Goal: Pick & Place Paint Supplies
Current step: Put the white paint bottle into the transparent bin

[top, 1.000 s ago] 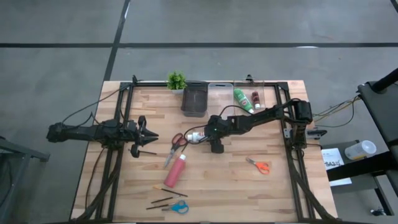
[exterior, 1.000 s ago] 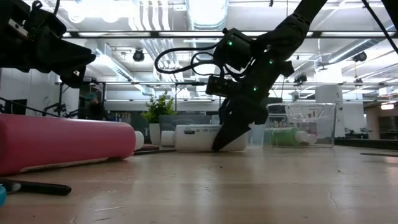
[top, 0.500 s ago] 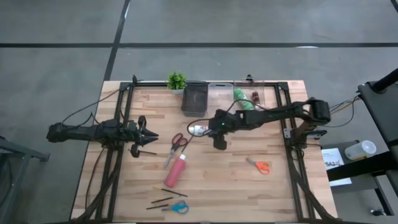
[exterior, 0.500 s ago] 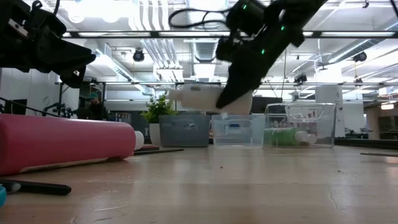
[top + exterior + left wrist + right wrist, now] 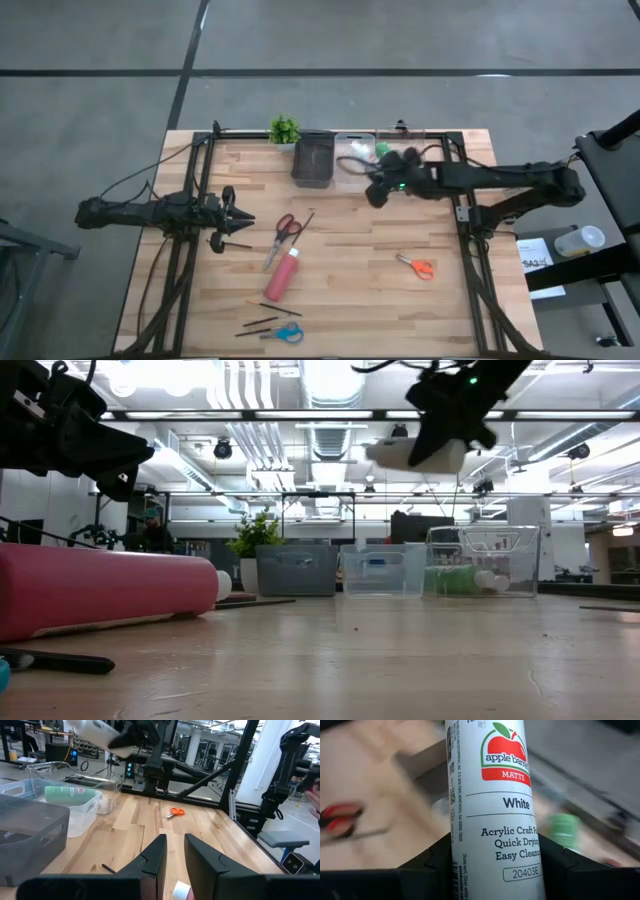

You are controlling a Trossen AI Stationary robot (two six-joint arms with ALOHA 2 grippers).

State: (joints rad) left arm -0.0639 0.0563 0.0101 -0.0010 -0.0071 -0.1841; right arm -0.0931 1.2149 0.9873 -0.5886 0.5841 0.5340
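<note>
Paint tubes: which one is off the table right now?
The white paint tube, held in the right hand above the clear bins. The pinkish-red tube lies on the tabletop, and the green tube rests in a clear bin.

The table [image 5: 440,310] lies open at lower right and centre, save the orange scissors [image 5: 415,266]. Bins [image 5: 312,160] line the upper edge. Red scissors [image 5: 284,228], pink tube [image 5: 283,275] and brushes [image 5: 262,322] crowd left of centre.

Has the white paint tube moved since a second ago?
Yes. The right gripper has carried the white paint tube up off the table and back toward the clear bin, away from the red-handled scissors.
</note>
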